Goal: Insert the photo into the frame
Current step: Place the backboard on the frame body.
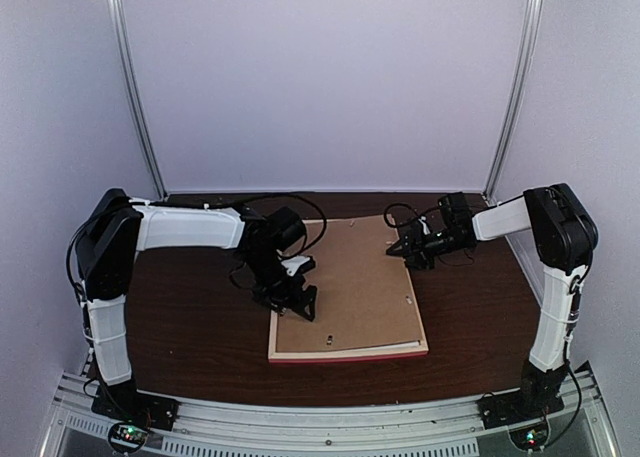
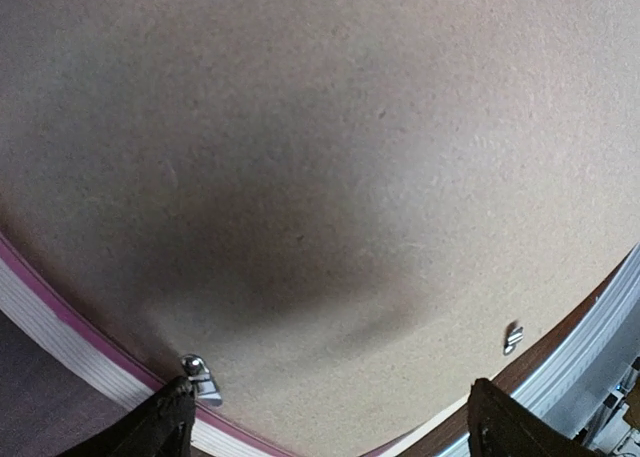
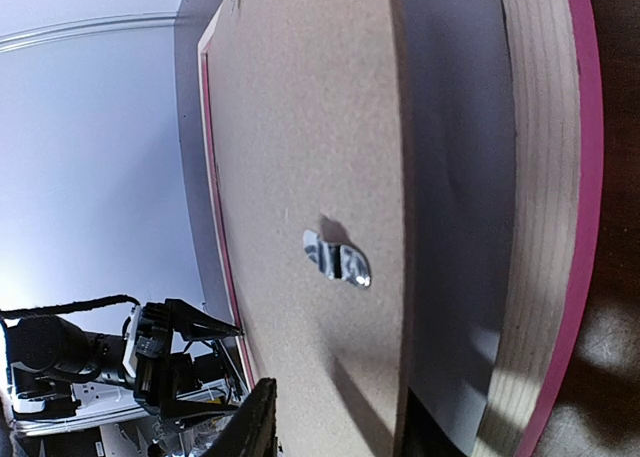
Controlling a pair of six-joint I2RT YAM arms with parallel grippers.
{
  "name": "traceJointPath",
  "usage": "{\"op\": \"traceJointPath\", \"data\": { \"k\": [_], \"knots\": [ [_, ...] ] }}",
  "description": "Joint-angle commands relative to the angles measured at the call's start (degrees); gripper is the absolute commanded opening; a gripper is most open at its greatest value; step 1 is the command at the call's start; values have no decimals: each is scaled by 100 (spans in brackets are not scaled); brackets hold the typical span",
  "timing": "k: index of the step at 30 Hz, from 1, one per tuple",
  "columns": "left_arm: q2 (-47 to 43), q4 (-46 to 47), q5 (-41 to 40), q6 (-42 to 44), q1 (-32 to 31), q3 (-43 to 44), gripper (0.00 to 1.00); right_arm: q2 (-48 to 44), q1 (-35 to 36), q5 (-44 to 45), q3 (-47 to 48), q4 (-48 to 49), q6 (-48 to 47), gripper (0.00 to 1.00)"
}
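Text check, all three views: nothing legible. Frame [image 1: 345,354] rails and board [image 1: 345,287] carry no readable print, label, brand or number.

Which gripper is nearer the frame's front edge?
Left. The left gripper hangs over the frame near its front-left corner; the right gripper is at its far right edge.

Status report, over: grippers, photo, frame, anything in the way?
Left gripper open above backing board. Right gripper part open at its right edge. Frame face down; photo not visible. Backing board covers the opening.
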Motion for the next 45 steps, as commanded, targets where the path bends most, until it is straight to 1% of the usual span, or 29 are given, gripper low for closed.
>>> {"op": "traceJointPath", "data": {
  "k": [1,7,10,18,24,32,40,45],
  "knots": [
    [-57,-113,205,-93,-95,-71,95,-266,67,13,-1,16,-69,37],
    [-163,-112,139,-113,-96,-74,95,-261,68,56,18,-58,-125,37],
    [-277,-105,33,-80,-95,-10,95,-268,70,185,119,-359,-335,37],
    [-543,-102,-457,-38,-96,205,98,-204,130,432,335,-891,-701,40],
    [-680,-78,-909,-45,-79,353,98,-140,211,581,580,-1237,-904,42],
    [-833,-55,-1386,-72,32,400,98,-72,286,678,768,-1466,-1012,44],
    [-736,0,-1445,-125,308,342,98,36,404,878,935,-1691,-1128,45],
    [-676,42,-1445,-82,390,372,98,54,452,1078,1092,-1983,-1252,49]
  ]
}}
